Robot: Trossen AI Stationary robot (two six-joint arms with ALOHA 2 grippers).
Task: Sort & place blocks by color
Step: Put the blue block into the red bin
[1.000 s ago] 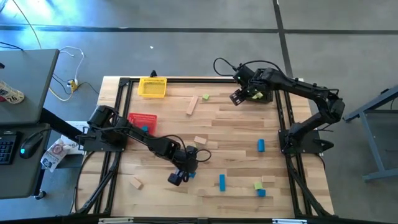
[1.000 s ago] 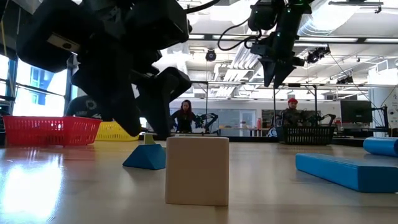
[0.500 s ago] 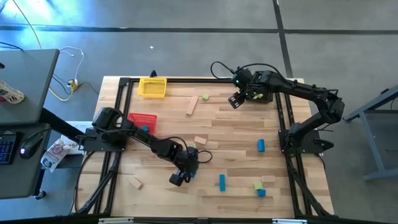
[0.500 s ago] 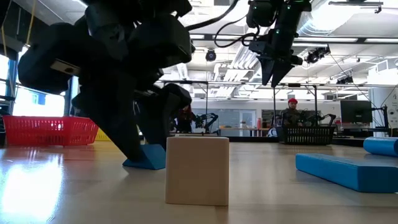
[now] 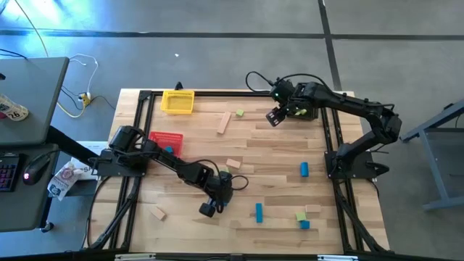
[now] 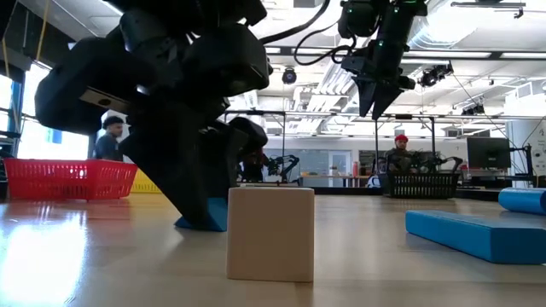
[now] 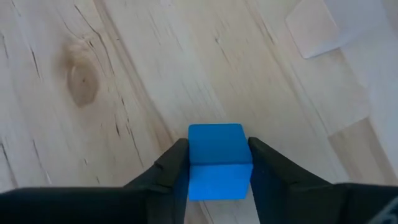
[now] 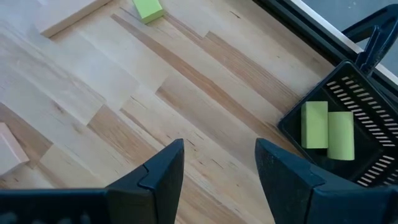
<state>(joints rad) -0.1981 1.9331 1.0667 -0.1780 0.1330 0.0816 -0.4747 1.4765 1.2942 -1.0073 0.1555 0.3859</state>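
Observation:
My left gripper (image 5: 210,207) (image 7: 217,148) is down at the table's near middle, shut on a small blue block (image 7: 216,160) (image 6: 201,223). My right gripper (image 5: 275,116) (image 8: 217,155) hangs open and empty above the far right of the table, beside a black basket (image 8: 364,146) that holds two green blocks (image 8: 328,129). More blocks lie flat on the wood: a green one (image 5: 239,113), a tan bar (image 5: 223,122), a tan piece (image 5: 233,164), a blue one (image 5: 304,169), a blue bar (image 5: 259,212) and a near-right cluster (image 5: 304,219). My left gripper pinches the blue block by its two opposite side faces (image 7: 193,163), one finger (image 7: 171,171) on each side. The fingers come from above, slanting down. The block's underside rests on the table.
A red basket (image 5: 165,140) with a blue block inside and a yellow basket (image 5: 177,101) stand at the far left. A tan block (image 5: 158,213) lies near left. In the low view a tan cube (image 6: 270,233) stands right in front of the left gripper. People show in the room behind.
My left gripper has come down over the blue block, its fingers now low on both sides of it. The block has stayed on the table. The right gripper has barely moved.

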